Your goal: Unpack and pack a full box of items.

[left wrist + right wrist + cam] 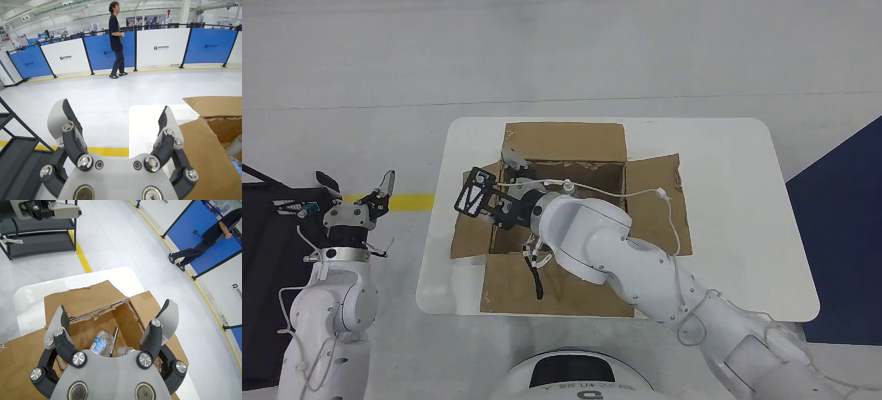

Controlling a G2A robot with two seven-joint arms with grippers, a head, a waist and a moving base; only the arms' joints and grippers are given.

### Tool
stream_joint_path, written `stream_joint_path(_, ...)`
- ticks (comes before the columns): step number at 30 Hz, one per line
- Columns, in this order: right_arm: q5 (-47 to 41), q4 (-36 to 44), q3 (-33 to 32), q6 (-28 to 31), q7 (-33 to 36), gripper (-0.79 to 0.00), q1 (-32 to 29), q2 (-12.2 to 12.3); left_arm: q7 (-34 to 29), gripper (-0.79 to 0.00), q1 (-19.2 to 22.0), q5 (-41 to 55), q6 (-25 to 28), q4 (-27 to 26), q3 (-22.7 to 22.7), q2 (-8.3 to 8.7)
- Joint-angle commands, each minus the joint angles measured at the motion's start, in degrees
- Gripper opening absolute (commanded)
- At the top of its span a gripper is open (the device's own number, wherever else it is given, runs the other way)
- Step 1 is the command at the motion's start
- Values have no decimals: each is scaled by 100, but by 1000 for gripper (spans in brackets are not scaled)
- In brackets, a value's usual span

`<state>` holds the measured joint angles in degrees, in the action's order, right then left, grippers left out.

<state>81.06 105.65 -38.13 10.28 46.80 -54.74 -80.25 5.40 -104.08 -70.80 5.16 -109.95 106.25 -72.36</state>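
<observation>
Cardboard box [564,140] stands on the white worktop [732,170], flaps folded out. Right gripper [115,310] hangs above the box opening, released and empty. Inside the box lie a plastic water bottle [102,342], a metal rod [114,339] and a small white bottle [125,350]. Left gripper [115,108] sits well apart from the box, beyond the worktop edge, released and empty.

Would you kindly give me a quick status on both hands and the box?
Right hand open, above the open cardboard box. Left hand open, beside the table. Water bottle inside box. Nothing blocking.
</observation>
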Motion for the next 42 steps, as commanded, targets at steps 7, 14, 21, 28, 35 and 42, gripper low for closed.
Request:
stream_joint_path(7, -635, 131, -655, 168, 44, 0, -679, 156, 0, 0, 0, 0, 0, 0, 0, 0)
stream_joint_path(14, -1236, 429, -1641, -157, 555, 0, -1465, 345, 0, 0, 0, 0, 0, 0, 0, 0)
stream_joint_path(21, -1836, 215, -1941, -345, 1012, 0, -1381, 357, 0, 0, 0, 0, 0, 0, 0, 0)
stream_joint_path(28, -2429, -325, -1830, -430, 1200, -52, -947, 286, 0, 0, 0, 0, 0, 0, 0, 0)
stream_joint_path(35, -2649, -864, -1636, -672, 1352, -240, -633, 218, 0, 0, 0, 0, 0, 0, 0, 0)
stream_joint_path(42, -2738, -1115, -1566, -819, 1434, -243, -561, 200, 0, 0, 0, 0, 0, 0, 0, 0)
